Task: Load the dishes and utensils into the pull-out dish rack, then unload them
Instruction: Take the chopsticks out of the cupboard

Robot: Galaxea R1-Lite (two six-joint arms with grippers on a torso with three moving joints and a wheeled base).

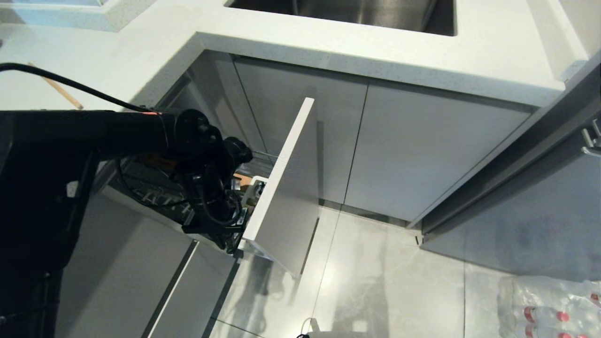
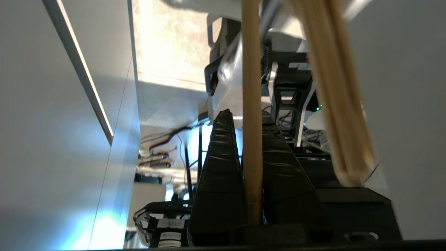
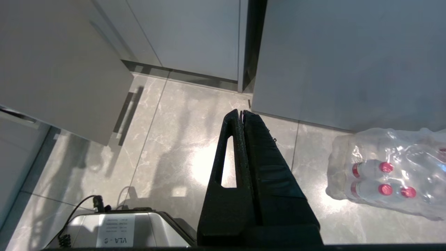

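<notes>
The pull-out dish rack stands slid out, its tall light-grey front panel (image 1: pixel 286 188) edge-on, with a white cutlery holder (image 1: pixel 256 185) just behind it. My left gripper (image 2: pixel 246 113) reaches into that spot and is shut on one light wooden stick (image 2: pixel 251 139), which runs lengthwise between the fingers. More wooden sticks (image 2: pixel 334 87) stand blurred beside it. Another wooden stick (image 1: pixel 56 87) lies on the counter. The dishes are out of view. My right gripper (image 3: pixel 241 112) hangs shut and empty over the floor.
Grey double cabinet doors (image 1: pixel 375 141) sit under the counter with the steel sink (image 1: pixel 352 11). A dark appliance front (image 1: pixel 516 211) stands on the right. A wrapped pack of water bottles (image 3: pixel 390 174) lies on the tiled floor. My base (image 3: pixel 115 230) is below.
</notes>
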